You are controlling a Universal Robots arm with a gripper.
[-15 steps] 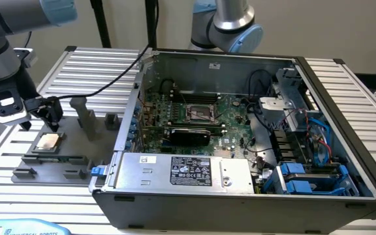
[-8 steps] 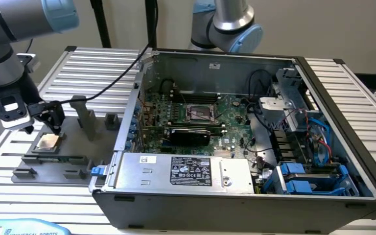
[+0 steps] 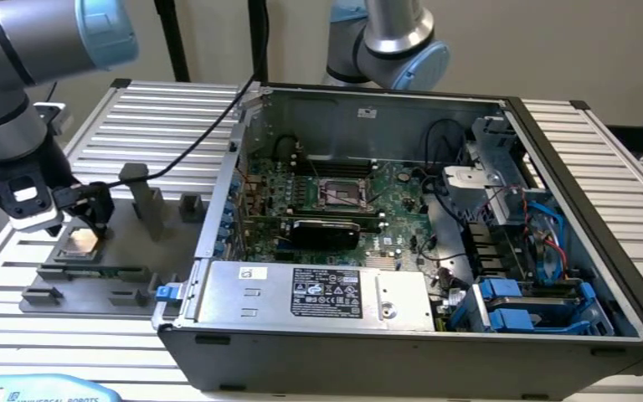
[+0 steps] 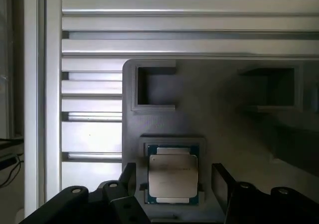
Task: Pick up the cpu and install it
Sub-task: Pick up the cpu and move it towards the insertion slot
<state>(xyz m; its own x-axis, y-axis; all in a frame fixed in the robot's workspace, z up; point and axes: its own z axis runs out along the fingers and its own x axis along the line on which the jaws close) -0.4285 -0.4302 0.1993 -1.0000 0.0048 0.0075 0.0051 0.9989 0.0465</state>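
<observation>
The cpu (image 4: 172,176), a flat square chip with a shiny metal top and a green rim, lies in a recess of the grey fixture plate (image 4: 224,129). In the exterior view the cpu (image 3: 79,243) sits at the left, outside the computer case. My gripper (image 4: 174,181) hangs just above it, open, with one black finger (image 4: 130,176) on each side of the chip and not touching it. In the exterior view the gripper (image 3: 76,219) is right over the chip. The black-framed socket (image 3: 342,195) on the motherboard inside the case stands open.
An open computer case (image 3: 411,226) lies on the slatted aluminium table (image 3: 165,109), with a power supply (image 3: 311,293), cables and blue drive bays (image 3: 522,306) inside. Grey upright fixture blocks (image 3: 148,201) stand beside the chip. A second arm's base (image 3: 394,42) rises behind the case.
</observation>
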